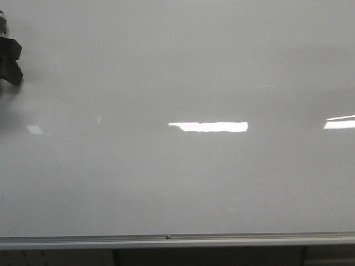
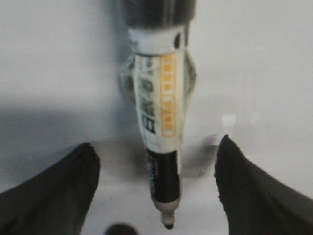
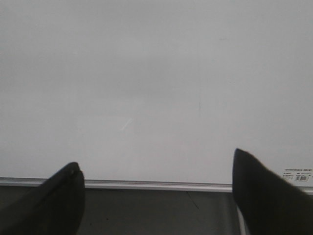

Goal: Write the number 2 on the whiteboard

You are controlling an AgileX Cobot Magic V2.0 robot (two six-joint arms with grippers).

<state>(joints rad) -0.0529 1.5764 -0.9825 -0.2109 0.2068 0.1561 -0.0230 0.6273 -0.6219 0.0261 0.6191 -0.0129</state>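
Glossy whiteboard [image 1: 177, 183] fills the front view, no digit visible on it. At far left the left gripper [image 2: 156, 196] shows — fingers spread wide, a marker [image 2: 159, 122] running between them untouched, tip toward the board. Right gripper [image 3: 159, 196] also gapes, empty, facing the board's silver rail [image 3: 156, 185].

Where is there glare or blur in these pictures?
Front view: bright rectangular reflections glare off the whiteboard at mid-height; the left gripper is a dark shape at the edge. Left wrist view: the marker is soft, its label unreadable. Right wrist view: even, dull light, no glare.
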